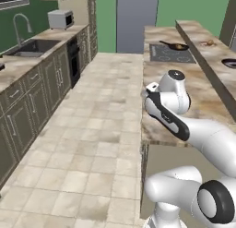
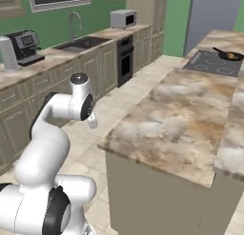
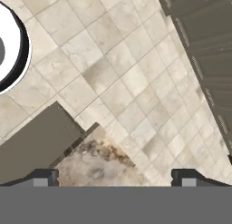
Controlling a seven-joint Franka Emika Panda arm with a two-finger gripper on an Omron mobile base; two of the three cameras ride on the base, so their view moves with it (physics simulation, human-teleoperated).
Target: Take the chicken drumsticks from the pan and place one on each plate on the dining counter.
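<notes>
Reaching the pan [image 1: 177,46] is our step in hand, as we judge it: it sits on the grey cooktop [image 1: 171,53] at about one o'clock in the left base view, well apart from the folded arm. We should drive the base along the worktop [image 2: 181,115] before unfolding, then come down from above on one drumstick. Our gripper [image 3: 115,175] hangs over the floor tiles [image 3: 136,78] at the worktop's corner, jaws spread wide and holding nothing. We can make out only an orange-brown smudge in the pan; whether both drumsticks lie there we cannot tell. On the dining counter [image 1: 203,40], one plate [image 1: 229,63] is cut off at two o'clock.
</notes>
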